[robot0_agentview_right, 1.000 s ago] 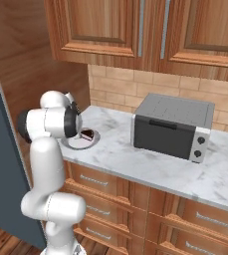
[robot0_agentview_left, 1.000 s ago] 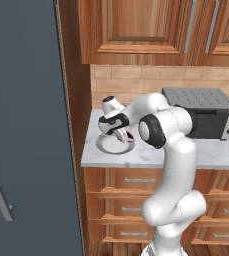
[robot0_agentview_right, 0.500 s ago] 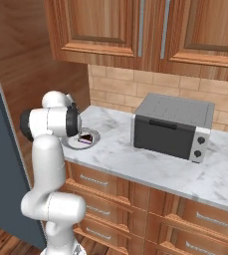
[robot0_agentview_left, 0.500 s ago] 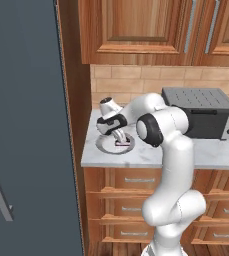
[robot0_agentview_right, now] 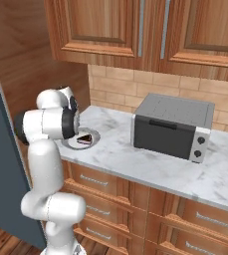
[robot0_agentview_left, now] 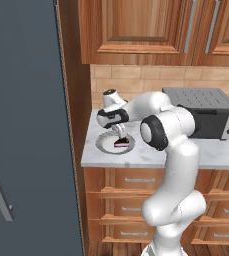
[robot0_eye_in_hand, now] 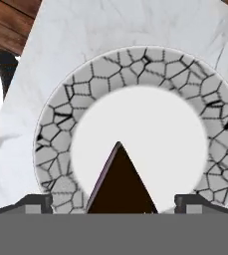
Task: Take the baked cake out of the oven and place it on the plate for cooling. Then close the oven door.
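Now, claw: the gripper [robot0_eye_in_hand: 114, 201] stands released, its two dark tips spread wide at either side of the cake [robot0_eye_in_hand: 119, 182], touching nothing that I can make out.
Cake: a dark wedge lying on the white middle of the plate [robot0_eye_in_hand: 60, 119], point away from the hand; in the left base view it sits as a small dark slice [robot0_agentview_left: 121, 143] just under the gripper [robot0_agentview_left: 120, 134].
Plate: round, with a cracked grey rim, on the marble counter [robot0_agentview_right: 130, 157] near its left end, well apart from the grey toaster oven.
Step in hand: placing the cake looks done; the release is made.
Next move: lift straight clear of the slice, then turn to the oven and push its door shut.
Watch for: clipping the wedge on the way up.
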You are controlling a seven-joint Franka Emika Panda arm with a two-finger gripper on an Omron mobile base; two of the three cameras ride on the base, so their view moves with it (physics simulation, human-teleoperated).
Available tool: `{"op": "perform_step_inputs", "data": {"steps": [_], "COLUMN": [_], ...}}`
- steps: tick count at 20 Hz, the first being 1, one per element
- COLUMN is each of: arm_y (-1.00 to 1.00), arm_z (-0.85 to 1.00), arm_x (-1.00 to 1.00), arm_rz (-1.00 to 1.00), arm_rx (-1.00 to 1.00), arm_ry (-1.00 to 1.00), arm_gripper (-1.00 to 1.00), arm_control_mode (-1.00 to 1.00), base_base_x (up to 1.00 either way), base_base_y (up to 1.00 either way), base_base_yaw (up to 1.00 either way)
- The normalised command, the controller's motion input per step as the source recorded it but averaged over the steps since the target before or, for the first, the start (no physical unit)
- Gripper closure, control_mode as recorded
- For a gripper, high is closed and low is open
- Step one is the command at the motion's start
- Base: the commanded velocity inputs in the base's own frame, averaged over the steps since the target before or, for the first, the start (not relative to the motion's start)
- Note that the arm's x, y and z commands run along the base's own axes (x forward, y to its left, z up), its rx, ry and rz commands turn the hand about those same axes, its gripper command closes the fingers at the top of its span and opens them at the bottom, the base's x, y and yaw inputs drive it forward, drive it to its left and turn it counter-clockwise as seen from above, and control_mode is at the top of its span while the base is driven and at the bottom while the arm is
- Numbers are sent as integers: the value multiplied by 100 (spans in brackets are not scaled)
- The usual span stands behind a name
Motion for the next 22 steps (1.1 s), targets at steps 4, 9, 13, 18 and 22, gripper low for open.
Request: {"op": "perform_step_inputs", "data": {"steps": [4, 9, 13, 18, 22], "arm_y": [-45, -42, -15, -14, -18], "arm_z": [100, 100, 60, 9, 0], "arm_x": [-85, -100, -94, -38, -21], "arm_rz": [0, -15, -52, -78, -83], "arm_rx": [20, 15, 22, 22, 22], "arm_ry": [-25, -15, -1, 9, 12], "arm_gripper": [-100, -100, -100, -100, -100], "arm_control_mode": [-100, -100, -100, -100, -100], "base_base_x": [0, 0, 0, 0, 0], "base_base_y": [0, 0, 0, 0, 0], "base_base_yaw": [0, 0, 0, 0, 0]}}
